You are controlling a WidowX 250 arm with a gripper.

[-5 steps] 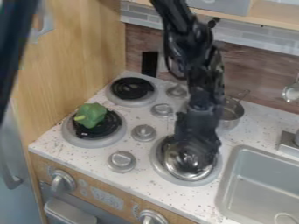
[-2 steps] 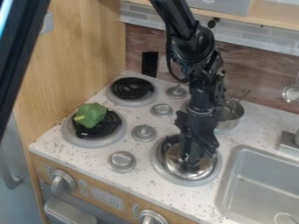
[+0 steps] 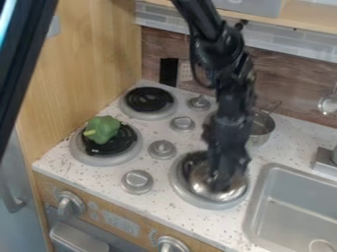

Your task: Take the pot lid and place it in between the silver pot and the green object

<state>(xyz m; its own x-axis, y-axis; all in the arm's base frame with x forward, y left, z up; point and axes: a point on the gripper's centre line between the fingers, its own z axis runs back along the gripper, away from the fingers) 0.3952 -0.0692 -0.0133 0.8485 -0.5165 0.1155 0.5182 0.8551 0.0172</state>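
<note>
Lid [image 3: 200, 183] sat on the front-right burner [image 3: 185, 195] | gripper [image 3: 222, 182] hung at its top, whether apart or clamped could not be told | gap between pot [image 3: 262, 127] and pepper [image 3: 102, 130] lay up-left of lid

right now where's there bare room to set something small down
Bare counter runs between the silver pot and the sink. As seen here, the back-left burner, behind the green bell pepper, is free too. It's crowded at the front-right burner, with the hand down at the lid.
</note>
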